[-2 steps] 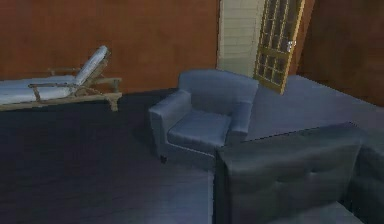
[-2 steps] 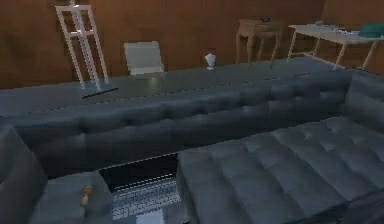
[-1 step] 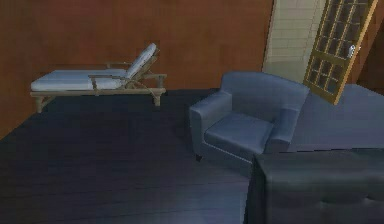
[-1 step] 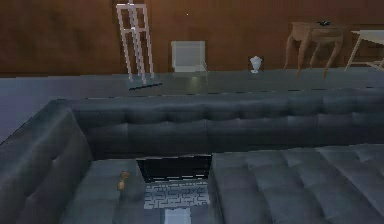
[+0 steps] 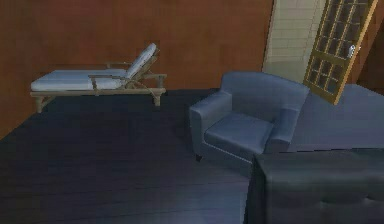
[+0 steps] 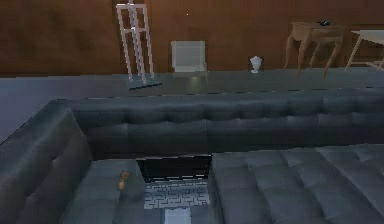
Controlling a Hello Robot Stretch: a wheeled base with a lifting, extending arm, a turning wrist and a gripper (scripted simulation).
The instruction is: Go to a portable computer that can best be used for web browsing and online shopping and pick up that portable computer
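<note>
An open laptop (image 6: 176,183) lies on the seat of a dark tufted sectional sofa (image 6: 240,120), low in the arm side view. Its dark screen faces away from the backrest, and its pale keyboard reaches the bottom edge of the view. A small brown object (image 6: 123,181) stands on the cushion just left of the laptop.
Behind the sofa are a thin metal stand (image 6: 135,45), a white chair (image 6: 188,55), a small white vase (image 6: 256,64) and a wooden table (image 6: 315,40). In the forward view a lounge chair (image 5: 95,80) stands at the wall, a blue armchair (image 5: 245,118) is on the right, a dark sofa end (image 5: 315,185) is near, and a glass-paned door (image 5: 340,45) stands ajar.
</note>
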